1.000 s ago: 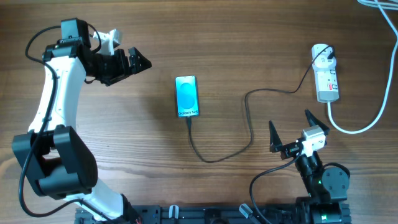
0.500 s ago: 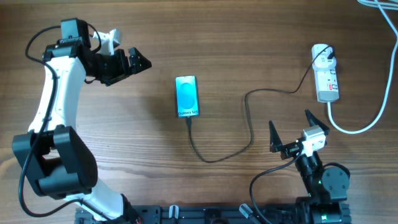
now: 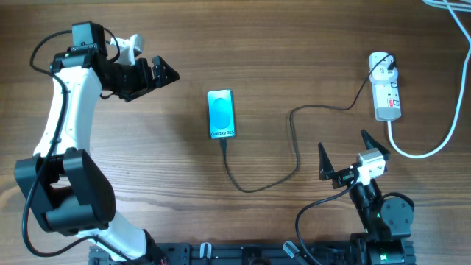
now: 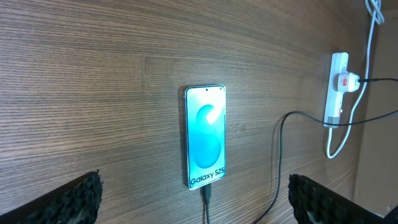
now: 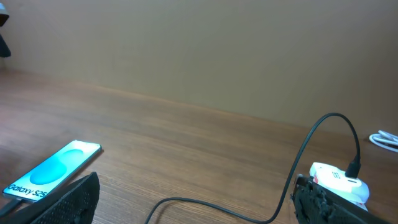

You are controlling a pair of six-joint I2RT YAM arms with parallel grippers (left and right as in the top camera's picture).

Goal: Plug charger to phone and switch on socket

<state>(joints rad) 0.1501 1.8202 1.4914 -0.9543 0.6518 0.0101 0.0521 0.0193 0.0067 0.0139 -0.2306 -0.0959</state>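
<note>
The phone [image 3: 221, 114] lies flat mid-table with its screen lit, also seen in the left wrist view [image 4: 206, 137] and the right wrist view [image 5: 53, 168]. The charger's dark cable [image 3: 293, 140] runs from the phone's near end [image 4: 205, 194], where its connector sits in the port, in a loop to the white adapter [image 3: 381, 66] plugged into the socket [image 3: 387, 99]. My left gripper [image 3: 163, 77] hovers open to the left of the phone, holding nothing. My right gripper [image 3: 343, 143] stands open near the front edge, below the socket, also holding nothing.
A thick white cord [image 3: 441, 143] curves from the socket toward the table's right edge and up to the back corner [image 3: 445, 7]. The bases of both arms stand along the front edge. Bare wood lies between the phone and the socket.
</note>
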